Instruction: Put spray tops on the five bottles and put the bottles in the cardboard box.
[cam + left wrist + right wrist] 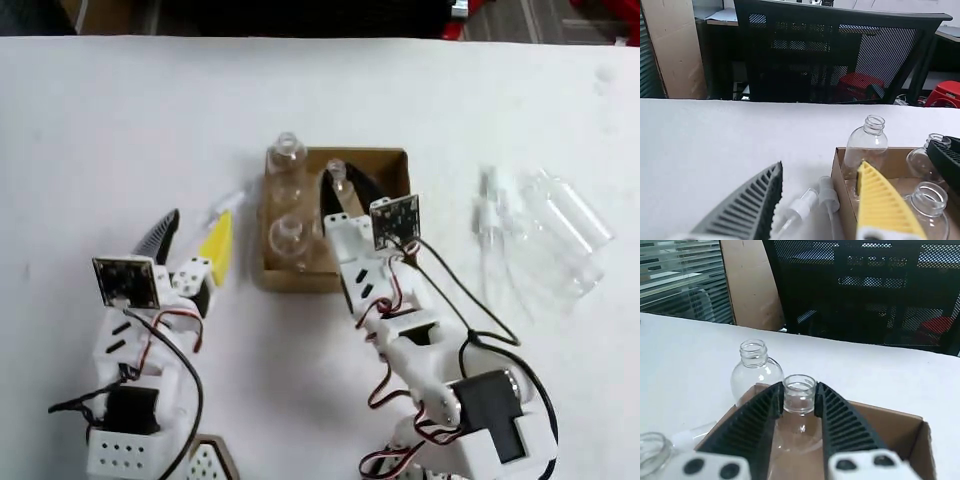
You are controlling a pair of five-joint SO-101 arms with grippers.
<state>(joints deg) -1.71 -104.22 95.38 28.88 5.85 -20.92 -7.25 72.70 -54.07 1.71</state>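
The bottle [800, 399] in the right arm's grip stands upright inside the cardboard box [385, 160], long axis vertical, its open mouth pointing up with no spray top on it. The right fingers [845, 425] are closed on its neck, one ribbed pad pressed to each side just under the rim. Two more uncapped bottles stand upright in the box: a corner bottle [288, 150] at the far corner on the left arm's side, and a nearer bottle [290, 236] close to the near wall. A spray top [807, 204] lies flat on the bench [120, 120] just outside the box wall on the left arm's side, its long axis pointing roughly away from the arm. The left fingers [880, 205], one grey and one yellow, are spread wide to either side of it and hold nothing. Well apart on the other side of the box, two clear bottles [570, 232] lie on their sides, angled across the bench. Beside them lie loose spray tops [490, 215], their thin tubes trailing toward the arms.
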